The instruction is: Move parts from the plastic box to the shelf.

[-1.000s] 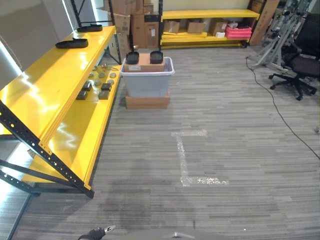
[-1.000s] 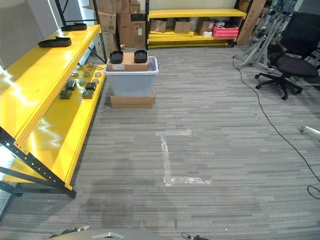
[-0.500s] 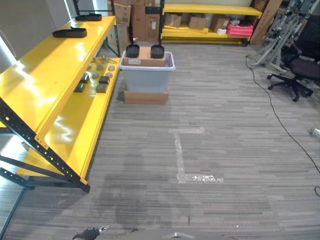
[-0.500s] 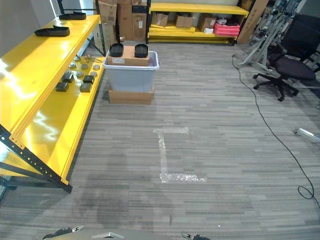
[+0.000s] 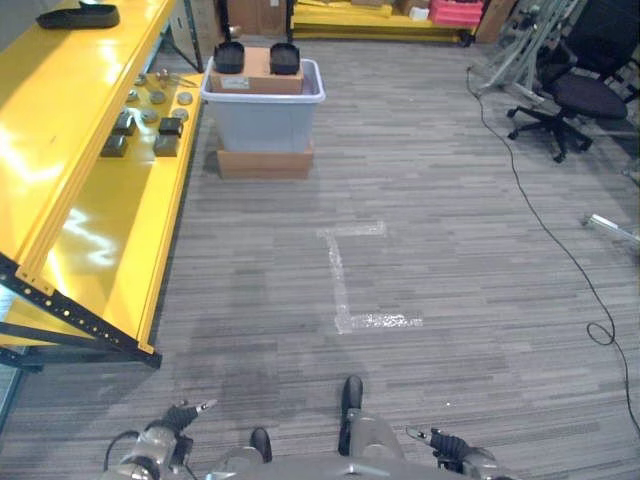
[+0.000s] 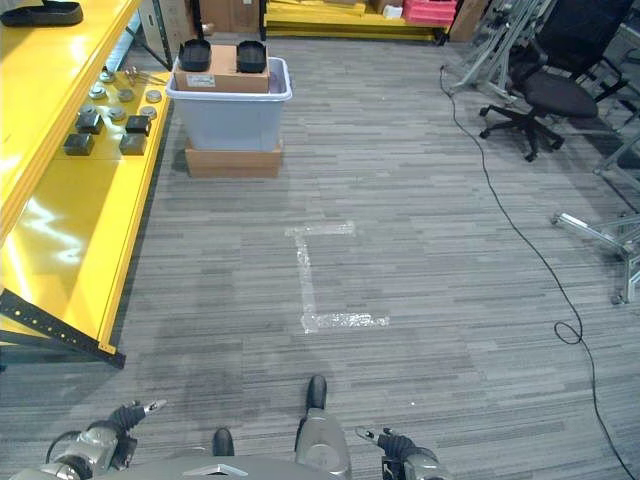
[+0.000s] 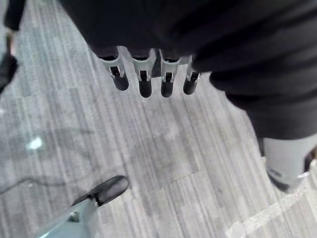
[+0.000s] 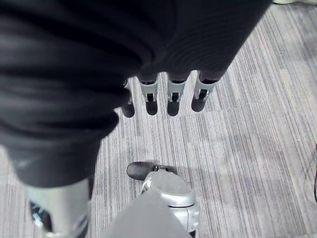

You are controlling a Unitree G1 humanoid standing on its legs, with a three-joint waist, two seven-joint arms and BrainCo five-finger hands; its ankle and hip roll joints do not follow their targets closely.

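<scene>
Grey striped carpet floor (image 5: 450,250) all over, w/ a pale tape C-mark (image 5: 345,285) stuck on it mid-room. Main item: translucent grey plastic box (image 5: 262,105) sitting on a flat brown cardboard box (image 5: 264,163), just beside the front edge of the long yellow metal shelf (image 5: 70,190) w/ black perforated braces. On top of the plastic box there's a brown cardboard carton (image 5: 256,72) w/ two black round parts (image 5: 229,56) at its far corners, one each side. On the shelf's lower level, near the box end, a bunch of small dark block-shaped parts (image 5: 140,135) plus some round greyish disc parts (image 5: 158,95) further back. Upper level carries a flat black tray-shaped piece (image 5: 78,16) near the far end.

Beyond that: black office chair (image 5: 580,95) over on the right, black cable (image 5: 545,230) trailing across the floor near it, another yellow rack (image 5: 375,15) w/ cartons and a pink crate (image 5: 455,11) along the back wall.

Left hand (image 7: 143,77) hangs low over bare carpet, fingers straight and relaxed, thumb (image 7: 106,191) apart, holding nothing. Right hand (image 8: 171,96) same deal: fingers loose and extended, nothing in it. Both well apart from the box and shelf.
</scene>
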